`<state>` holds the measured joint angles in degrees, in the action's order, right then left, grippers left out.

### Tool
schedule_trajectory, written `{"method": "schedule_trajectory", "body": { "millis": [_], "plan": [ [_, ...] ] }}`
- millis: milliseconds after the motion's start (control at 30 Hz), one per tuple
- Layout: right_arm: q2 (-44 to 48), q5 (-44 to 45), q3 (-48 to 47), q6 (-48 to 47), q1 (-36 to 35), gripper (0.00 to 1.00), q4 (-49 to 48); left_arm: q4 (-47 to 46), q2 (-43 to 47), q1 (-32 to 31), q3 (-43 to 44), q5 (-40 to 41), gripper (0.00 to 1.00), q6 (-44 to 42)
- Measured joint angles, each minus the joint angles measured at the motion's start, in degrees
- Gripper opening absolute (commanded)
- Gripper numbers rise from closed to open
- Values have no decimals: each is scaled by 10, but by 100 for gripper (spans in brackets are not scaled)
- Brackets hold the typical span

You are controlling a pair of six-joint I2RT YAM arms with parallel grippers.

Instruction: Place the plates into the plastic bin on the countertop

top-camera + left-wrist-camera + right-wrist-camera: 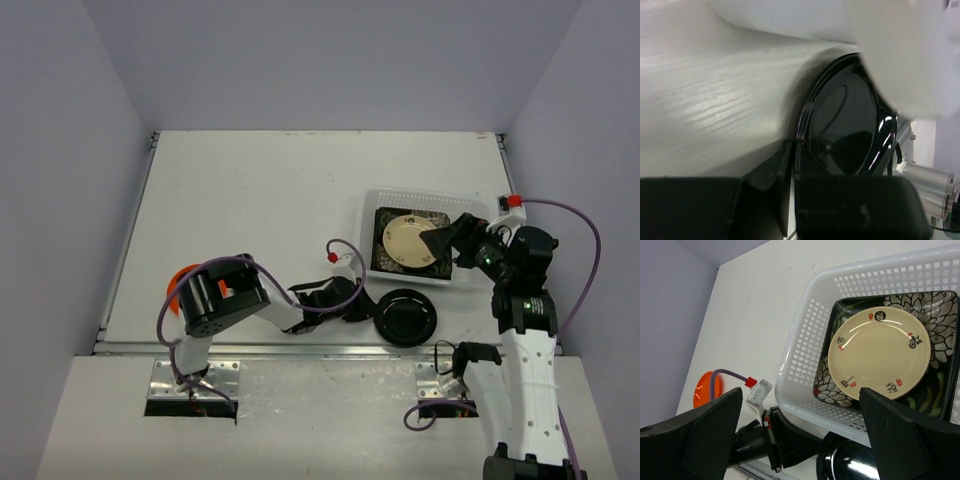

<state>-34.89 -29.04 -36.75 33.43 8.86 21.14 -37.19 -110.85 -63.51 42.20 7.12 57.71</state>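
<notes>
Top external view, lower centre: glossy black round plate (406, 317) on white countertop (250, 200). Left gripper (368, 306) closed to a slit at its rim, pinch unconfirmed. Likely best: confirm bite, lift level over near wall of white perforated plastic bin (420, 193). Lower left: orange round plate (178, 290). Centre right: right gripper (445, 243), fingers wide, empty, over cream round plate (407, 240) in bin, a probable obstruction.
</notes>
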Motion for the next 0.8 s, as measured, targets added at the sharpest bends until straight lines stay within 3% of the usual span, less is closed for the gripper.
{"method": "schedule_trajectory", "body": {
  "millis": [200, 600, 800],
  "plan": [
    [-4, -13, -1, 0, 0, 99, 0, 69, 80, -4, -42, 20, 0, -14],
    [-10, -15, -18, 6, 0, 99, 9, 276, 406, -33, -46, 66, 0, -81],
    [13, 3, -73, 14, 0, 99, 28, 369, 390, 13, 37, 95, 0, -104]
  ]
}}
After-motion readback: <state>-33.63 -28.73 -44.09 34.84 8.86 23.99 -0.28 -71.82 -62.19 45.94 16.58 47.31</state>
